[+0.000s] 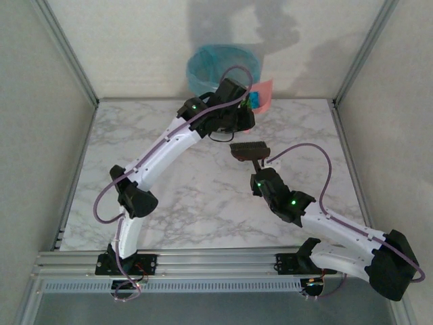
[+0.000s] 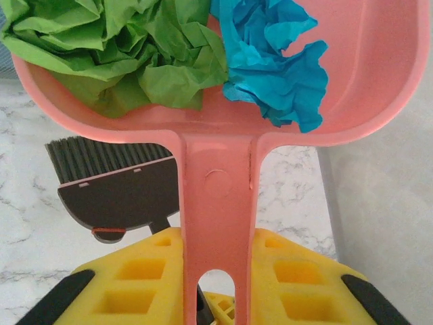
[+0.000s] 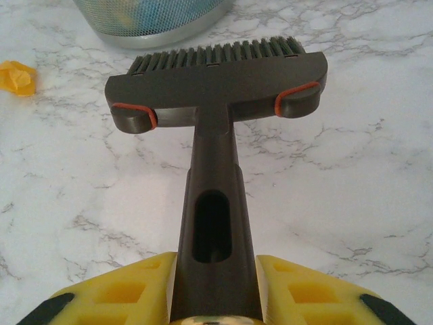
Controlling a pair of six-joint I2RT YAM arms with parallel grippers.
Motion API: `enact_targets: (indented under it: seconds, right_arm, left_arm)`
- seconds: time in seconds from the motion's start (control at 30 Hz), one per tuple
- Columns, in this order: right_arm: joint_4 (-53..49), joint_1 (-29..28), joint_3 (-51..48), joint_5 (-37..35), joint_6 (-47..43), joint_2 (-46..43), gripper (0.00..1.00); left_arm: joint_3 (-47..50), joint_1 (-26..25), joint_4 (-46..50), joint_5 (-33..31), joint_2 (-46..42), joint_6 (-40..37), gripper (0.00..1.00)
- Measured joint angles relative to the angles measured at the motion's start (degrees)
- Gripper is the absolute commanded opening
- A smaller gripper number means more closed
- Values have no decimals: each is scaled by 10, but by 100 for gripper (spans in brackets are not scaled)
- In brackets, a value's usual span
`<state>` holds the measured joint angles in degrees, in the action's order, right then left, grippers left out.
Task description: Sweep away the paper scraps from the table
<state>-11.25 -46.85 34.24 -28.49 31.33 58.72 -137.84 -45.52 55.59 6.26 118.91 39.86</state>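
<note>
Paper scraps (image 2: 135,54) beyond left claw (image 2: 216,288)

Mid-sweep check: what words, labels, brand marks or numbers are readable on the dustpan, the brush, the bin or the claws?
No text, number or logo can be read anywhere.
dustpan: plain pink, only a blank moulded circle on its handle.
brush: dark, unmarked.
bin: mesh wall, no label seen.
left claw and right claw: plain yellow, no marks.

3 scraps (image 2: 122,54); 1 ea dustpan (image 2: 216,196), brush (image 3: 216,88), bin (image 3: 155,27)
</note>
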Motion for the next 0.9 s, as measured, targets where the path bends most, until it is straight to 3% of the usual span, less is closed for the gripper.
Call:
enact_targets:
  seconds: [0.57,0.9]
  right_arm:
    - [1,0,-2,0,2,-2,0]
    - [21,0,-59,-5,20,-82,0]
  left_arm:
    - [21,-66,11,-60,1,-3,0]
    - [21,-82,13,-76,1,-5,0]
